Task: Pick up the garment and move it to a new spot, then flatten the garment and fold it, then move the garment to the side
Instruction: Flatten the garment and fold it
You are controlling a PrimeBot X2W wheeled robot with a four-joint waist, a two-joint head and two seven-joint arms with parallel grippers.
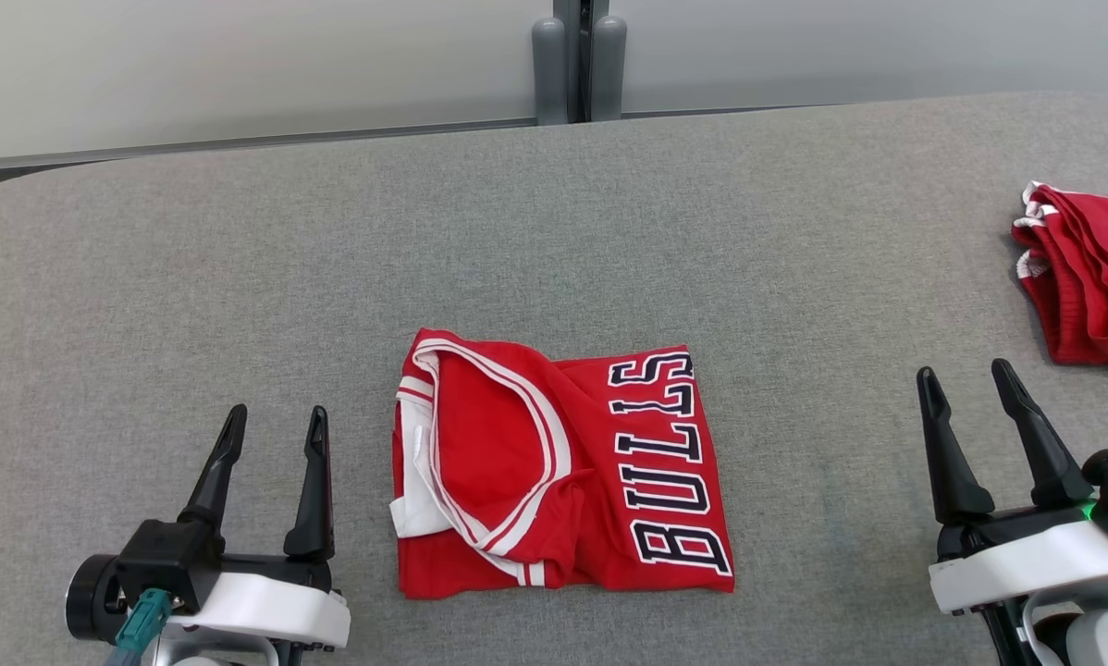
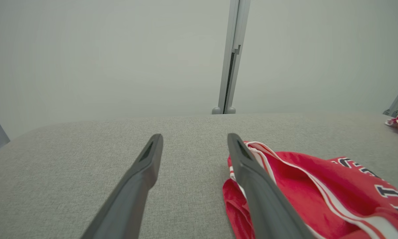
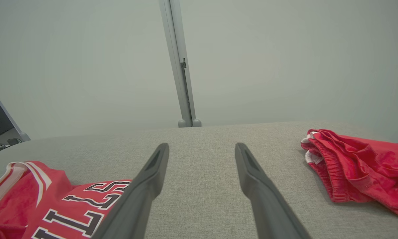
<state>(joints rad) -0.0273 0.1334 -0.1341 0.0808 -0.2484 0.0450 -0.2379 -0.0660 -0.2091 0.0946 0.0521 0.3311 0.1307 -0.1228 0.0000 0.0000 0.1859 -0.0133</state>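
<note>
The red jersey (image 1: 554, 462) lies folded in a squarish block on the grey table (image 1: 240, 240), midway along its near edge, between the left gripper (image 1: 277, 413) and the right gripper (image 1: 965, 370), each clear of the cloth with jaws wide and holding nothing. The fold looks done, so I'd say the move aside is left: come in low from both sides, pinch through all layers and lift level so nothing springs open. Keep off the bunched red shorts (image 1: 1086, 277) at the right edge.
</note>
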